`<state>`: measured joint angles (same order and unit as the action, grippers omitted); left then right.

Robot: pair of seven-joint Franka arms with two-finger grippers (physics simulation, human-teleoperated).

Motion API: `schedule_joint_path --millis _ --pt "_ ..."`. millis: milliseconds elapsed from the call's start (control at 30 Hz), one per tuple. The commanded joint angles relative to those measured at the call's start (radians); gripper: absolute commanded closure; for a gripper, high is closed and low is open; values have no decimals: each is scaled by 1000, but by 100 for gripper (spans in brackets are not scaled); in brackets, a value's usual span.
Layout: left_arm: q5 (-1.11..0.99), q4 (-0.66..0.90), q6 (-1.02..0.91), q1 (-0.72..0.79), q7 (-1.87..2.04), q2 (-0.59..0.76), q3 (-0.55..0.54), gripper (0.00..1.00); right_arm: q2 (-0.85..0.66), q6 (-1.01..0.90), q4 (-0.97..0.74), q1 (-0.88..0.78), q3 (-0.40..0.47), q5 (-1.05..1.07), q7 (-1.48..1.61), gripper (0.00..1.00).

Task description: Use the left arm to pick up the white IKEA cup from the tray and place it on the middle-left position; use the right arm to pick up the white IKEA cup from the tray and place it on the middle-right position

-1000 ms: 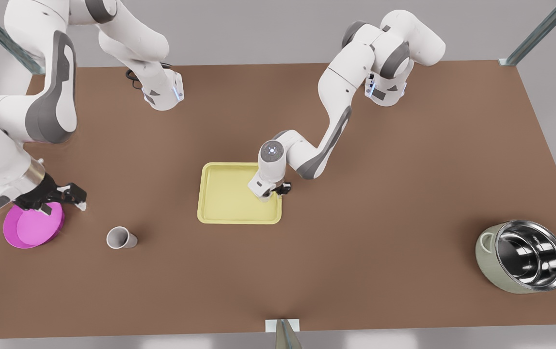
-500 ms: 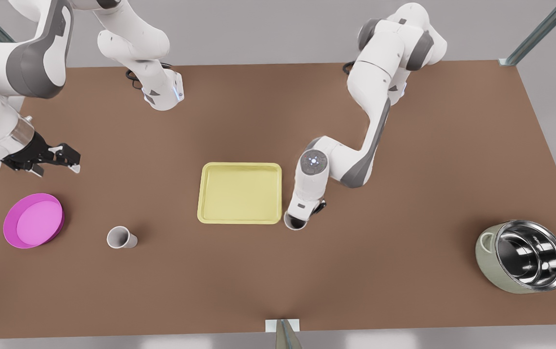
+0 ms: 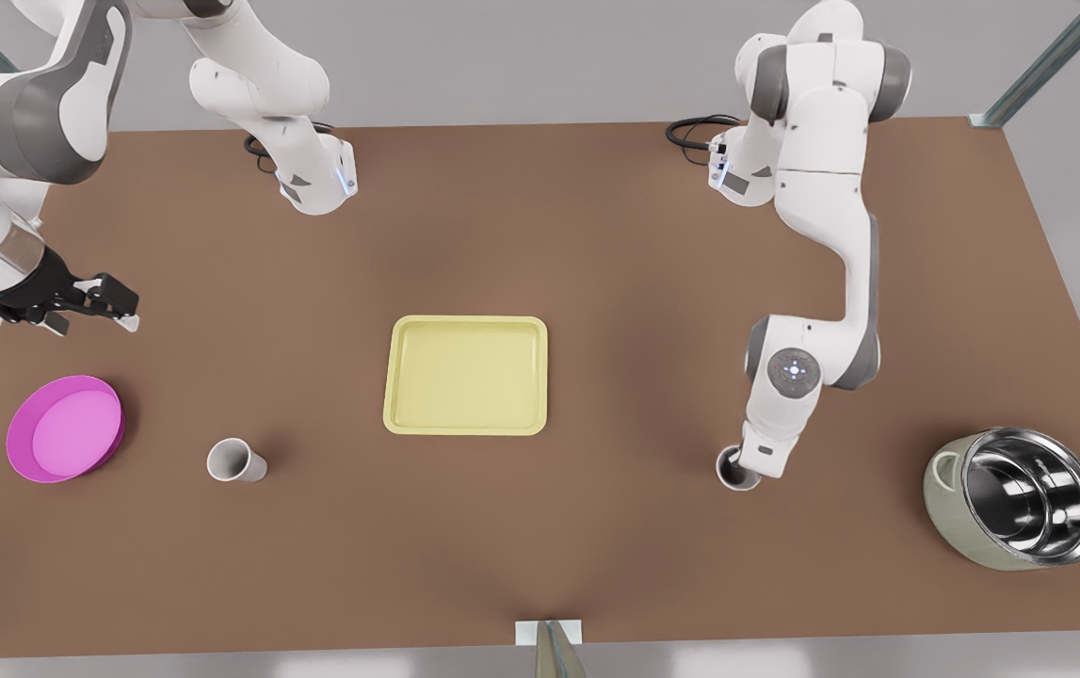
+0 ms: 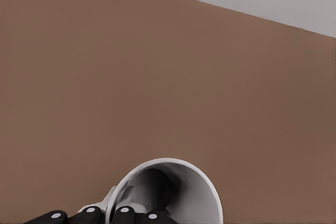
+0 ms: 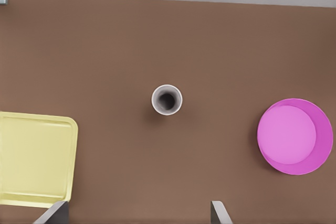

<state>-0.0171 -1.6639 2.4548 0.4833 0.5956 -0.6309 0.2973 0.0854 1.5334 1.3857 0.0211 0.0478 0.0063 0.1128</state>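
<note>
your left gripper (image 3: pixel 751 463) sits over the table (image 3: pixel 596 235) toward the front view's right, between the tray (image 3: pixel 398 377) and a pale green pot (image 3: pixel 941 490) with a shiny steel inside. it is clamped on the held cup (image 3: pixel 731 470), a white cup standing upright with its mouth open to the camera. in the left wrist view the black fingers (image 4: pixel 123 214) grip the rim of the held cup (image 4: pixel 173 187), with bare brown table beyond. you cannot tell whether the cup touches the table or hangs just above it. it is well apart from the tray.

your right gripper (image 3: pixel 125 306) hangs above the table's edge at the front view's left, its fingers spread apart and holding nothing. below it, in the right wrist view, lie the other cup (image 5: pixel 167 99), a magenta dish (image 5: pixel 295 136) and a corner of the tray (image 5: pixel 31 129).

the other cup (image 3: pixel 234 461) stands upright on the table between the dish (image 3: pixel 17 443) and the tray, touching neither.
</note>
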Motion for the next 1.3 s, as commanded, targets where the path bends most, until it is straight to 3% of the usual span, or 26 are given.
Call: schedule_joint_path --millis 0,267,300,333,367,500,567,633,767,833,867,900,933,967,1000,1267 --pt "23 -1 139 0 -373 -7 0 100 -1 -2 -1 0 0 1 -12 0" --pt "89 6 190 1 -343 -50 -7 100 -1 -2 -1 0 0 1 -12 0" --pt "97 6 190 3 -344 -52 -7 94 -1 -2 -1 0 0 1 -12 0" --pt "97 6 199 1 -347 -53 -7 29 -1 -2 -1 0 0 1 -12 0" --pt "106 6 220 3 -344 -63 -7 0 -1 -2 -1 0 0 1 -13 0" --pt "128 -4 188 3 -404 -40 -6 0 -1 -1 -1 0 0 1 -13 0" --pt "37 29 -131 14 -421 98 -3 0 -1 2 -1 0 1 0 -13 0" --pt "31 139 -402 32 -419 154 -4 0 -1 2 -1 0 3 1 -13 0" --pt "51 357 -735 23 -540 154 3 0 2 11 -1 0 -17 -2 -16 0" --pt "178 358 -798 -34 -622 163 8 0 2 10 -1 -1 -22 -2 -16 0" --pt "195 330 -861 -37 -631 252 22 0 2 10 -1 -1 -22 -3 -15 0" --pt "184 232 -846 -37 -686 333 46 0 2 10 -1 -1 -19 -3 -13 0" --pt "129 -22 -651 -35 -715 479 51 0 2 10 -1 -3 -25 -5 -15 0" --pt "137 -5 -629 -38 -711 456 75 0 2 11 -1 -3 -25 -8 -15 0" --pt "186 111 -652 -46 -714 396 79 0 2 10 -1 -3 -23 -3 -16 0" --pt "193 110 -735 -37 -686 387 65 0 4 11 -1 -1 -19 -9 -13 0"
